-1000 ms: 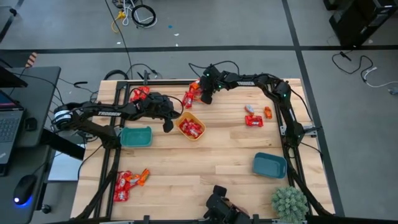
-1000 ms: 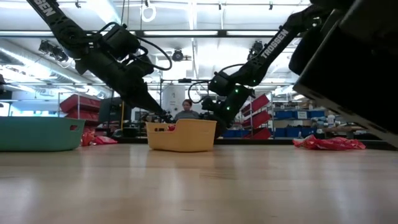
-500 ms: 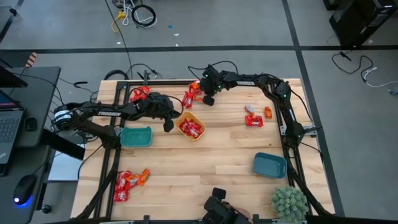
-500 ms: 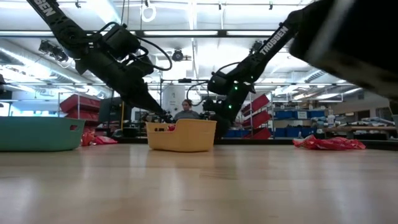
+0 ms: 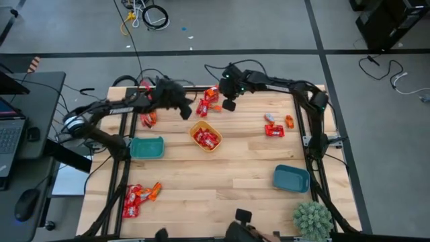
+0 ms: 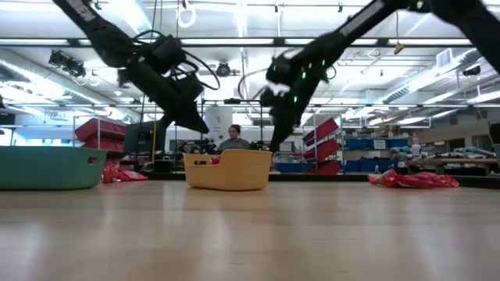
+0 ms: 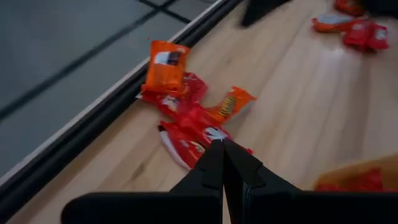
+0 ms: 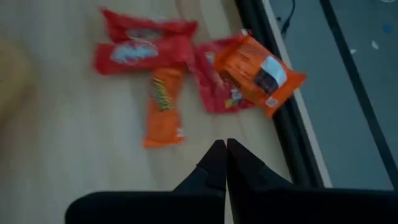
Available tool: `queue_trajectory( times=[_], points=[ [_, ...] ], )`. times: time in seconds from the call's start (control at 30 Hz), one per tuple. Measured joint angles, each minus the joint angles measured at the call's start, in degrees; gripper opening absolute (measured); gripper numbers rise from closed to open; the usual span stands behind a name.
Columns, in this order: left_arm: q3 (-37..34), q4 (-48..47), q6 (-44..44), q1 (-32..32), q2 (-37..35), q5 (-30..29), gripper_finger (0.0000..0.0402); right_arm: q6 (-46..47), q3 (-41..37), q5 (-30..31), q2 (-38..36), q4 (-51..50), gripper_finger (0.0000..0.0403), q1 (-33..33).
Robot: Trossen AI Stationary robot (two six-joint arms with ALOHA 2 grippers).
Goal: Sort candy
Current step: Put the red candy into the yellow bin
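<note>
Red and orange candy lies in a loose pile on the wooden table near its far edge; it also shows in the left wrist view and the right wrist view. My left gripper hangs shut just left of this pile, above the table, with nothing between its fingers. My right gripper hangs shut just right of the pile, raised, also holding nothing. More candy lies in the yellow bowl.
A teal bowl stands at the left and a blue bowl at the near right. Other candy lies at the far left, near left and right. A green plant stands at the near right corner.
My left gripper has gone from beside the yellow bowl toward the table's far edge and up, ending next to the far candy pile. My right gripper has risen from low over that pile, well clear of the table. The candy has stayed in place.
</note>
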Motion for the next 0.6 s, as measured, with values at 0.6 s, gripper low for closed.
queue_trajectory(
  times=[0.6],
  points=[
    [35.53,-22.76,5.68,7.77,33.62,2.92,0.0,8.42,-20.68,0.05,-19.55,12.94,0.0,3.92]
  ],
)
